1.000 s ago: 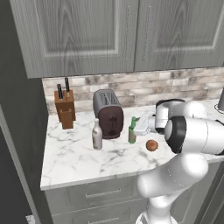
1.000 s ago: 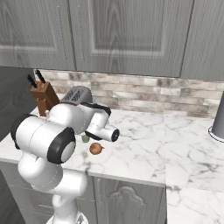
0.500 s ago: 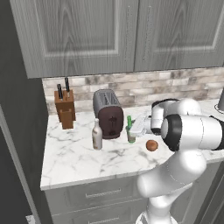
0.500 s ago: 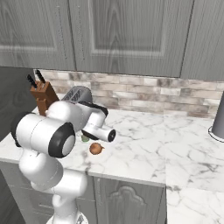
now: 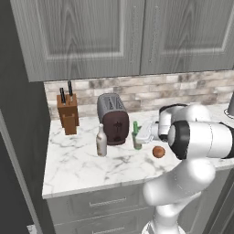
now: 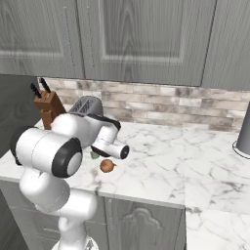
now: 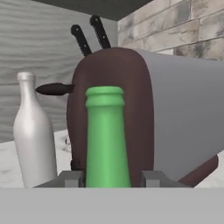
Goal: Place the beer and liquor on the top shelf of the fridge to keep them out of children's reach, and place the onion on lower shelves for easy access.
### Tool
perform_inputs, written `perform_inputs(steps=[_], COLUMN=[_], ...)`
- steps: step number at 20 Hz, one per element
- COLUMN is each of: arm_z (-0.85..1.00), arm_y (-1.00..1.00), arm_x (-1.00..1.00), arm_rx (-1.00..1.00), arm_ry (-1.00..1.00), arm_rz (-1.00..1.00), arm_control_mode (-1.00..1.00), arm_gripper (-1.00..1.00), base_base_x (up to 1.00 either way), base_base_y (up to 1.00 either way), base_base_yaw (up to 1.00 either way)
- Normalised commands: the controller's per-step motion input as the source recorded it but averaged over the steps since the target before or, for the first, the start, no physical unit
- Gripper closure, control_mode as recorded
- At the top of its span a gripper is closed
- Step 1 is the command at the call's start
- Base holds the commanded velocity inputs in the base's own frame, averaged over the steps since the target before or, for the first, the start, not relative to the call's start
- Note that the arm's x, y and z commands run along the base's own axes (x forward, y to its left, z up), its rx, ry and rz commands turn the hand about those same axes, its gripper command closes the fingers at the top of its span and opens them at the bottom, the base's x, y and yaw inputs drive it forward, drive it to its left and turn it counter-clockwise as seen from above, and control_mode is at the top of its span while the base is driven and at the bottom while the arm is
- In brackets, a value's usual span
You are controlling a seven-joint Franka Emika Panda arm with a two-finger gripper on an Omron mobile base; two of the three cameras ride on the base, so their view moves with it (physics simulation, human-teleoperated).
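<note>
Beer, slim green glass bottle (image 5: pixel 136 139) with long narrow neck, upright on white marbled worktop (image 5: pixel 82 170), about midway between back and front edges, just to the right of dark-brown-fronted grey toaster (image 5: pixel 113 119). Not lifted; base looks to be on the stone.

Tool (image 7: pixel 108 180) now set around the neck, one finger either side. A second ago just beside the bottle with jaws wide; since then eased in toward it and drawn narrow. Thin gap visible on one side of the neck in the hand view, so firm pinch cannot be told. Judged as the grasp on the first item closing, with lift and carry to the fridge's top shelf all to come.

Stout whitish liquor bottle (image 5: pixel 101 141) upright further toward the left edge, apart from the beer. Small round orange-brown onion (image 5: pixel 158 152) nearer the front edge, close under the forearm. Wooden knife block (image 5: pixel 67 114) toward the back left corner.

Arm folded low over the worktop, elbow bulging toward the front edge, wrist turned so the hand lies near level, reaching leftward at neck height.
</note>
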Motion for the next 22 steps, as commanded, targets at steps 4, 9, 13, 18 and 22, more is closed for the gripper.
perform_inputs(steps=[4,9,13,18,22], arm_z=[0.82,1.00,1.00,0.91,0.58], arm_y=[-0.03,0.00,-0.03,-0.01,0.00], arm_x=[-0.66,-0.63,-0.64,-0.55,-0.56], arm_rx=[0.00,-0.02,-0.04,-0.07,-0.09], arm_ry=[0.00,0.11,0.25,0.25,0.10], arm_rz=[0.00,-0.05,-0.16,-0.24,-0.28], arm_control_mode=[-1.00,-1.00,-1.00,-1.00,-1.00], arm_gripper=[1.00,1.00,1.00,1.00,1.00], base_base_x=[0.00,0.00,0.00,0.00,0.00], base_base_y=[0.00,0.00,0.00,0.00,0.00], base_base_yaw=[0.00,0.00,0.00,0.00,0.00])
